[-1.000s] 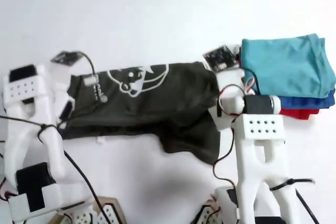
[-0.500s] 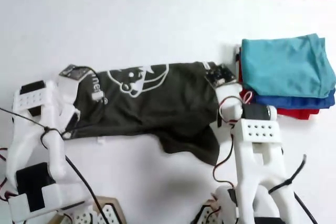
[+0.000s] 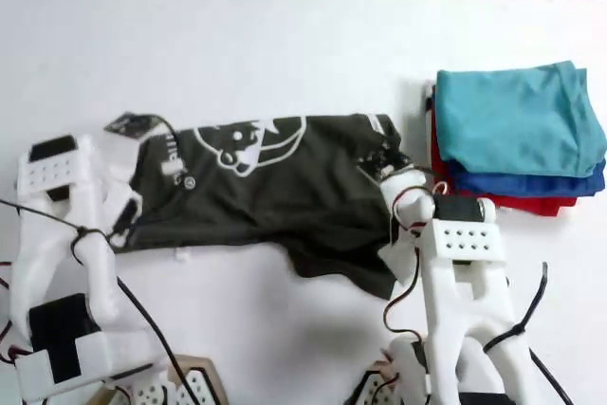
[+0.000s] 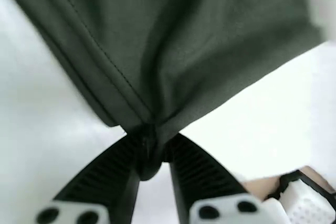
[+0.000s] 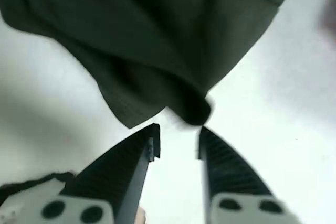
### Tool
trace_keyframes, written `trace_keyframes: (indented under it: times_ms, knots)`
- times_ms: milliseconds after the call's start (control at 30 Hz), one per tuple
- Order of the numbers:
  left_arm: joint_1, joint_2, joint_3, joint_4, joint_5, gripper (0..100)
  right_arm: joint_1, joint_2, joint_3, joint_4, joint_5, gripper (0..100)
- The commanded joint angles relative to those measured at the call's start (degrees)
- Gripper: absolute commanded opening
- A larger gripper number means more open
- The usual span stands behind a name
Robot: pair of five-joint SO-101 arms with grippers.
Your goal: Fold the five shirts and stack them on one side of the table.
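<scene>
Three folded shirts sit stacked on the right side of the table (image 3: pixel 237 45) in the high view: a teal shirt (image 3: pixel 517 116) on top, a blue shirt (image 3: pixel 560 184) under it, a red shirt (image 3: pixel 541 202) lowest. A dark shirt (image 3: pixel 275 187) with a white print lies rumpled across the middle, just beside the stack.

Left wrist view: the left end effector (image 4: pixel 152 148) is clamped on a bunched fold of the dark shirt.

Right wrist view: the right end effector (image 5: pixel 178 140) has its fingers apart, with the dark shirt's edge just beyond the tips.
</scene>
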Motion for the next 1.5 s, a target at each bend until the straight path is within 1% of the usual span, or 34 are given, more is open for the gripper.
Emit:
trace_keyframes:
  times_ms: [0, 100, 200, 333, 367, 400, 433, 467, 500, 533, 567, 600, 667, 767, 833, 1100, 1200, 1300, 1467]
  knots:
    - [-0.5, -2.6, -8.9, 5.4, -0.4, 15, 0.3, -2.5, -4.5, 2.9, 1.2, 22.1]
    - [-0.5, -2.5, -16.9, 9.3, -0.4, 20, 0.4, -2.5, -11.6, 5.9, 1.2, 22.3]
    - [-0.5, -2.4, -25.8, 13.5, -0.4, 21, 0.7, -2.5, -21.1, 8.7, 0.9, 22.3]
    - [-0.5, -2.4, -36.2, 16.4, -0.4, 21, 0.3, -1.9, -31.4, 7.3, -7.2, 21.4]
    - [-0.5, -2.4, -37.9, 16.4, -0.4, 21, 0.2, -1.9, -33.0, 6.2, -9.6, 18.7]
    - [-0.5, -2.3, -39.3, 16.2, -0.1, 20, 0.0, -1.9, -33.9, 4.4, -11.8, 13.5]
    - [-0.4, -2.2, -39.7, 15.7, 0.1, 17, -0.6, -1.8, -34.3, 2.2, -13.6, 6.3]
    - [-0.1, -2.0, -39.5, 14.7, 0.4, 11, -1.3, -1.8, -34.1, 0.0, -15.1, 0.1]
    - [0.4, -1.7, -38.6, 12.9, 2.2, 4, -2.2, -1.6, -33.7, -2.0, -16.2, 2.7]
    - [1.2, -0.8, -37.1, 10.5, 4.6, 1, -3.5, -1.2, -32.9, -3.9, -16.6, 4.3]
    - [1.9, 0.7, -35.6, 8.7, 6.6, 5, -5.0, -0.1, -32.2, -5.9, -16.9, 2.2]
    - [2.7, 2.5, -34.2, 6.9, 7.6, 6, -6.4, 1.1, -31.5, -7.8, -17.0, 1.5]
    - [4.1, 7.1, -32.3, 3.2, 9.2, 2, -8.4, 5.3, -31.0, -11.5, -17.0, 2.0]
    - [4.2, 14.9, -32.2, -2.1, 13.1, 3, -9.7, 13.6, -31.7, -16.5, -17.0, 1.9]
    - [4.3, 19.3, -33.5, -4.0, 13.5, 3, -10.2, 19.2, -33.3, -18.3, -17.0, 1.9]
    - [3.0, 34.4, -42.7, -7.5, 13.9, 3, -13.2, 39.5, -44.1, -18.2, -17.0, 1.9]
    - [2.5, 39.2, -48.2, -8.5, 16.1, 3, -13.9, 45.9, -47.6, -18.3, -17.1, 1.9]
    - [2.4, 43.8, -55.3, -8.0, 17.4, 3, -13.0, 51.7, -52.0, -18.4, -17.1, 1.9]
    - [2.4, 51.6, -66.9, -6.2, 17.5, 3, -9.0, 59.2, -59.5, -18.1, -17.1, 1.9]
